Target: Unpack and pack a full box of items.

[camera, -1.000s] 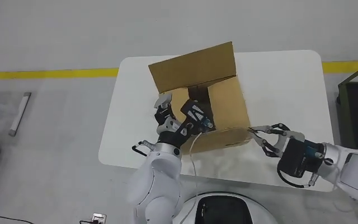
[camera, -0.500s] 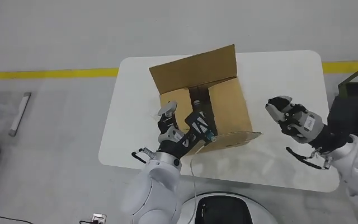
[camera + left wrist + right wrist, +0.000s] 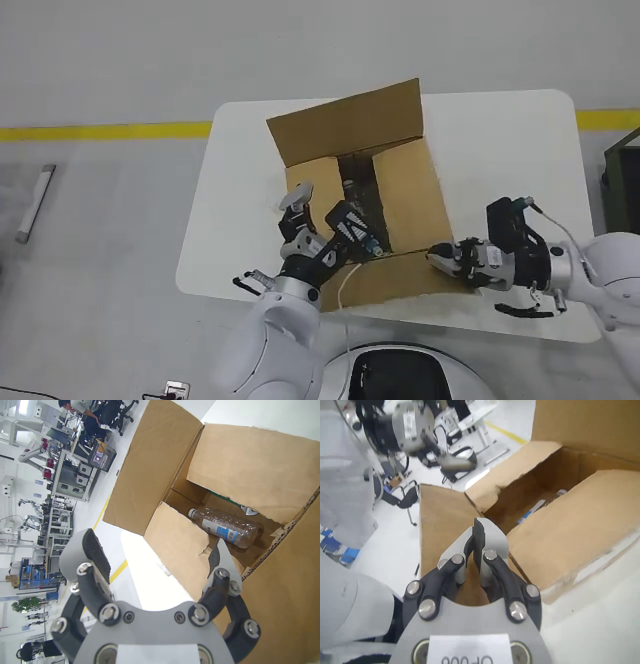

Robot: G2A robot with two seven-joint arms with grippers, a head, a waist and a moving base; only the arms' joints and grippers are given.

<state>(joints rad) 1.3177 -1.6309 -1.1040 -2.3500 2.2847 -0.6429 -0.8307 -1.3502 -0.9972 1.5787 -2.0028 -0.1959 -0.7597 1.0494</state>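
Cardboard box [image 3: 408, 195] on the white table [image 3: 510, 140], left of its middle. Its near flap [image 3: 395, 278] reaches toward the table's near edge. The far flap stands up and the two side flaps are half folded over the opening. Right gripper [image 3: 477, 530] is at the near flap's right corner, fingers drawn together on the flap's edge, with nothing pinched between them as far as the wrist view shows. Left gripper [image 3: 153, 540] is at the box's near-left corner, spread wide and holding nothing. One of its fingers is outside the left side flap [image 3: 175, 542] and the other is over the opening. On the box floor lies one clear plastic bottle [image 3: 225, 527] on its side, cap end pointing away from the left gripper, with a blue-and-white label round the middle. Something white and green sits further in under the right side flap; cannot make it out. Judgement: the bottle looks empty, so it should be light and thin-walled and would dent under a hard squeeze. It is smooth and round, so likely to roll or slip. The best hold is across the body at the label, from above. The gap between the side flaps is narrow, so they want spreading first. The cardboard is light and stiff and hinges at the crease. Its edges are torn, so pinch well in from the ragged part.
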